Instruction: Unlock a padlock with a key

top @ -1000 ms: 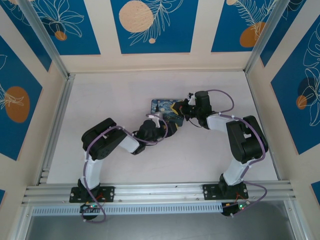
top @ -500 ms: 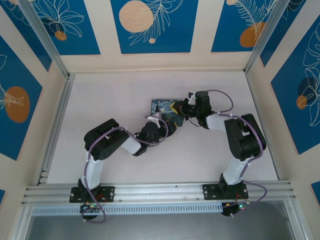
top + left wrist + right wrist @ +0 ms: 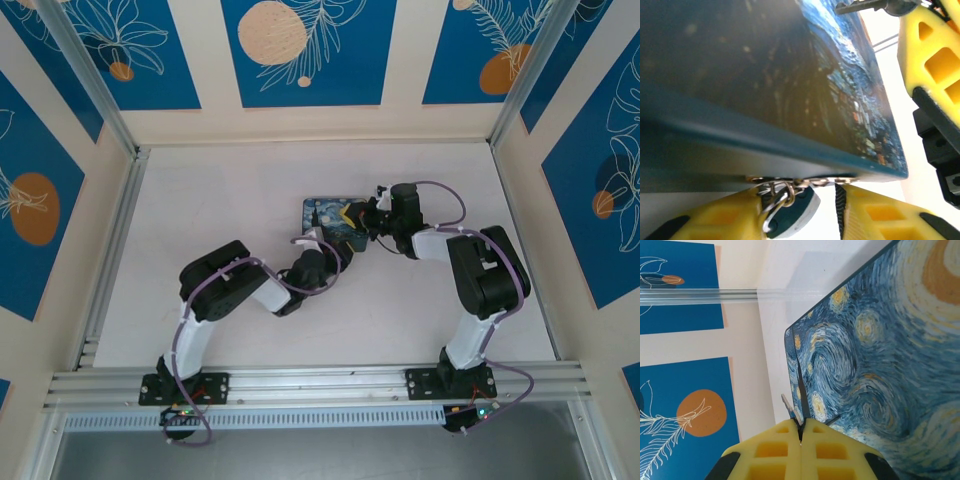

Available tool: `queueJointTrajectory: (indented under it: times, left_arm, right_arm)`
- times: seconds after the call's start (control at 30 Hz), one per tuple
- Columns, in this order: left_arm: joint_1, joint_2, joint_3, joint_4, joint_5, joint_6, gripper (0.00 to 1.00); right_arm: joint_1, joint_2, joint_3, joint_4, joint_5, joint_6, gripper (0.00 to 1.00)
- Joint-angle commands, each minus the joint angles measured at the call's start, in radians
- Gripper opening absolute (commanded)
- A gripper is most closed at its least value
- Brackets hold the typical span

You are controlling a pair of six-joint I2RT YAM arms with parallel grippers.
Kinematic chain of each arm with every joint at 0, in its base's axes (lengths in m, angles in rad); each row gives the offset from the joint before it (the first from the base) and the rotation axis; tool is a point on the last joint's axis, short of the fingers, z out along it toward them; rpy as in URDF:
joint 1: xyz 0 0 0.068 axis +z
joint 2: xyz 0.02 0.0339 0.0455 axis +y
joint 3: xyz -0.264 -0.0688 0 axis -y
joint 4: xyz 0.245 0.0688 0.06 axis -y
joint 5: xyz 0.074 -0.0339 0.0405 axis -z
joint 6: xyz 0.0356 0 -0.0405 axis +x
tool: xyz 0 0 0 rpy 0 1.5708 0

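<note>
A dark-blue box with a starry print lies mid-table. Its long dark side (image 3: 765, 85) looms over my left gripper (image 3: 802, 200), whose yellow fingers stand open just under it. A clasp (image 3: 805, 181), thin silver metal, sits against that side, with a split ring (image 3: 774, 205) and the dark round padlock (image 3: 795, 217) hanging by the left finger; a gap separates the padlock from the right finger. My right gripper (image 3: 801, 426) is shut at the print's (image 3: 880, 355) edge. The key, a grey sliver (image 3: 786, 405), pokes from its tips.
From above, the left gripper (image 3: 338, 255) is at the box's near corner and the right gripper (image 3: 358, 215) at its right edge, close together. The right gripper's yellow finger (image 3: 935, 50) stands over the box. Aluminium rails (image 3: 110, 250) and patterned walls enclose the table.
The left arm's elbow has swung to the right and its wrist has edged closer under the box. The right arm and the box have stayed put.
</note>
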Motion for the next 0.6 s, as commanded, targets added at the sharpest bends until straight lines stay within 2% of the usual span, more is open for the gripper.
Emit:
queueJointTrajectory:
  times: [0.0, 0.07, 0.27, 0.5, 0.57]
  left_arm:
    - [-0.011, 0.055, -0.008, -0.095, -0.033, -0.053, 0.34]
    - [-0.011, 0.055, -0.008, -0.099, -0.038, -0.058, 0.32]
    - [-0.011, 0.051, -0.008, -0.109, -0.042, -0.071, 0.15]
    - [-0.012, 0.016, -0.024, -0.122, -0.034, -0.094, 0.0]
    - [-0.009, -0.007, -0.03, -0.151, -0.018, -0.113, 0.0]
  right_arm:
    - [-0.005, 0.02, -0.019, 0.004, -0.015, 0.01, 0.0]
    - [-0.007, 0.02, -0.021, 0.007, -0.017, 0.012, 0.0]
    - [-0.014, 0.018, -0.023, 0.016, -0.029, 0.015, 0.0]
    - [-0.024, -0.009, -0.008, 0.012, -0.053, 0.018, 0.0]
    - [-0.029, -0.033, -0.002, 0.004, -0.063, 0.017, 0.0]
